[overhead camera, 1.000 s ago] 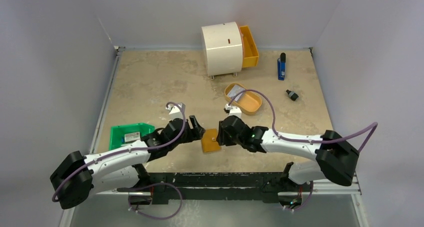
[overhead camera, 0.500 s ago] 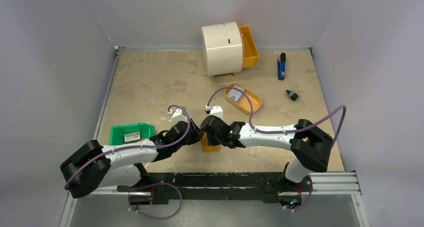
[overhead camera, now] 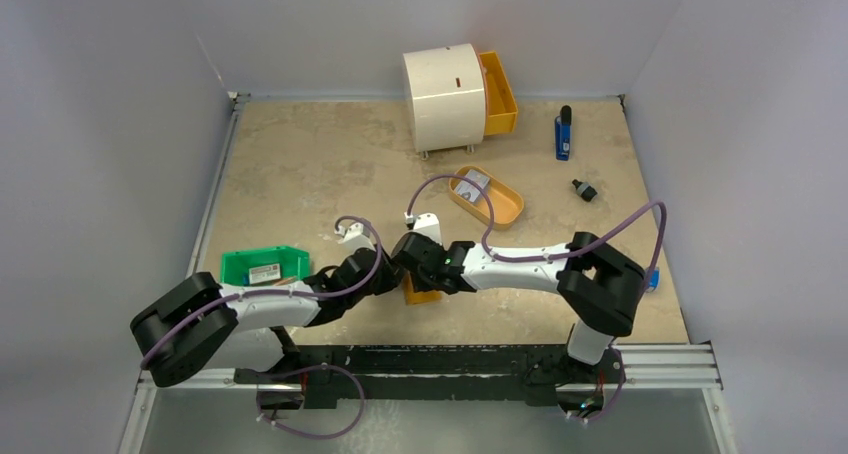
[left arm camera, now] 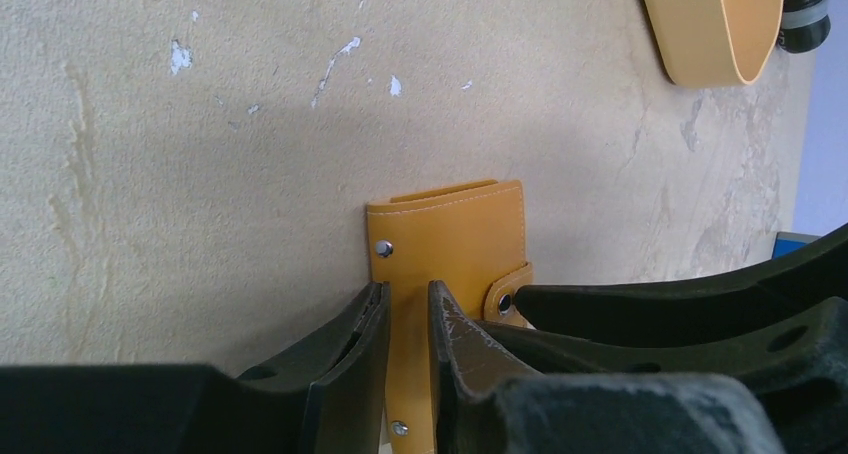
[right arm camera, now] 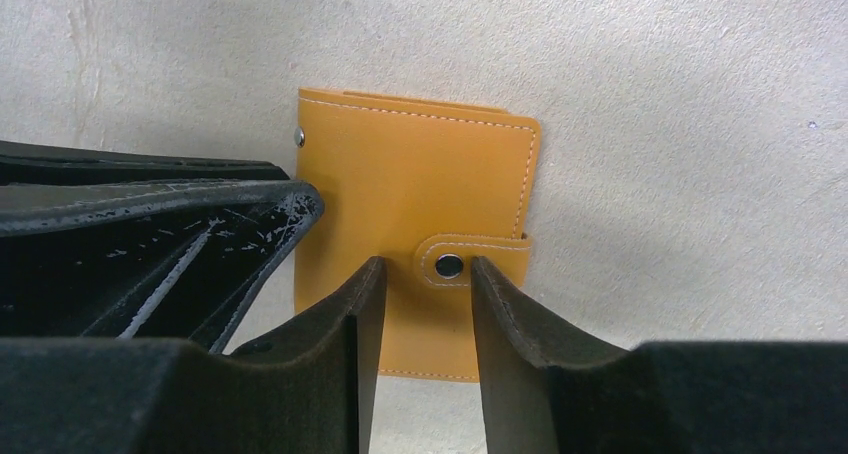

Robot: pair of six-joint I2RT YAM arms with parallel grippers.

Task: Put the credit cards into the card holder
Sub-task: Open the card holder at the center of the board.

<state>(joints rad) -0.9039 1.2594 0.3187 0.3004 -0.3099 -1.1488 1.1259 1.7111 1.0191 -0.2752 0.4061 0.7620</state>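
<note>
The card holder (overhead camera: pixel 421 292) is a tan snap wallet lying shut and flat near the front of the table. My left gripper (left arm camera: pixel 408 299) sits on its left edge with the jaws a narrow slit apart. A strip of wallet (left arm camera: pixel 450 234) shows in the slit; I cannot tell if they pinch it. My right gripper (right arm camera: pixel 425 269) is open, its tips either side of the snap tab (right arm camera: pixel 449 265). One pale credit card (overhead camera: pixel 474 181) lies in the orange oval tray (overhead camera: pixel 505 210). Another card (overhead camera: pixel 265 272) lies in the green bin (overhead camera: pixel 238 266).
A white round drawer unit (overhead camera: pixel 441 94) with its orange drawer (overhead camera: pixel 499 96) pulled out stands at the back. A blue and black object (overhead camera: pixel 563 134) and a small black piece (overhead camera: pixel 584 189) lie at the back right. The two arms meet closely over the wallet.
The left jaws have closed from wide to a narrow slit and moved onto the wallet's left edge. The right arm has swung left and folded in, its gripper now over the snap tab.
</note>
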